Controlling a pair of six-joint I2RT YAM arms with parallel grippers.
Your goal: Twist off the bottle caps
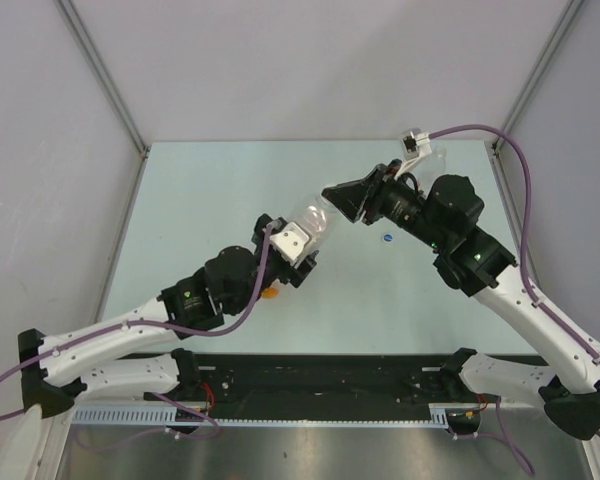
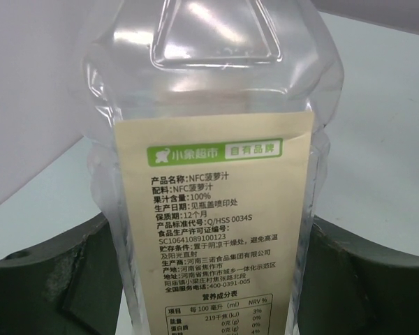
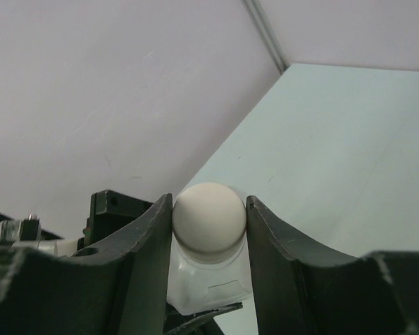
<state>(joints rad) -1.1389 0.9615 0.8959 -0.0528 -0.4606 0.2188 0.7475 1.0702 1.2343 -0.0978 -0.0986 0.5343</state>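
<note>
- The large bottle [image 2: 209, 139], clear with a cream-yellow label, is held off the table [image 1: 230, 180] over its middle, a little toward the far edge.
- The left gripper [image 2: 209, 241] is clamped across the labelled body. A dark finger [image 2: 49, 279] presses each side wall.
- The right gripper [image 3: 209, 206] is closed narrow on the white cap [image 3: 209, 222], with its fingers [image 3: 143, 258] touching the cap on both sides.
- A blue cap [image 1: 389, 238] lies loose on the table, right of the middle, just beside the right arm.
- Long axis: seen from above, the bottle runs on a diagonal from the near left to the far right. The cap end points toward the far-right corner and into the right gripper.
- From above I cannot tell whether the bottle is level or tipped up.
- Risk: the walls look thin and smooth, so the body may turn inside the left grip along with the cap, and the thread would not loosen.
- Risk: the cap is small and round, so the right fingers may skid around it rather than carry it.
- Risk: if the right wrist's turning axis is not in line with the neck, the twist would lever the bottle sideways out of the left fingers.
- Risk: once free, the cap could drop and roll toward a table edge.
</note>
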